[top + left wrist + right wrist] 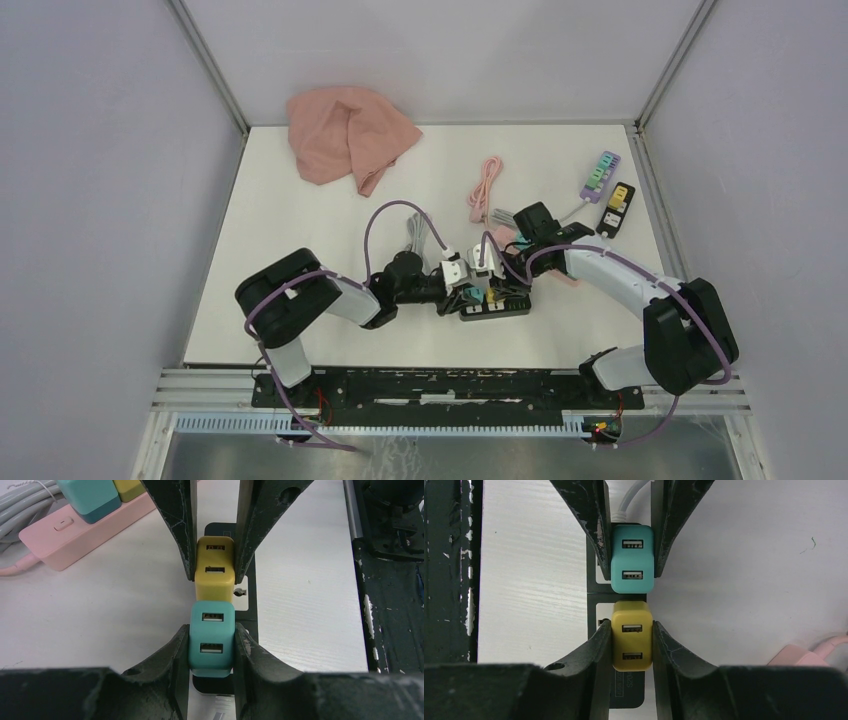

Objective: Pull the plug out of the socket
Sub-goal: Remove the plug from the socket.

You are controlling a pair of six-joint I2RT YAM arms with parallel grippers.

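- My left gripper (211, 650) clamps the teal plug (212, 625), my right gripper (632, 645) the yellow plug (631, 615).
- Nothing pins the black strip (593, 582); pulling may lift it, though prong seating is hidden.

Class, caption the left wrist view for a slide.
Left gripper clamps the teal plug, right gripper the yellow plug, on one black socket strip.

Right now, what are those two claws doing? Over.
Left gripper shut on teal plug. Right gripper shut on yellow plug. Both seated in black strip. Nothing blocking.
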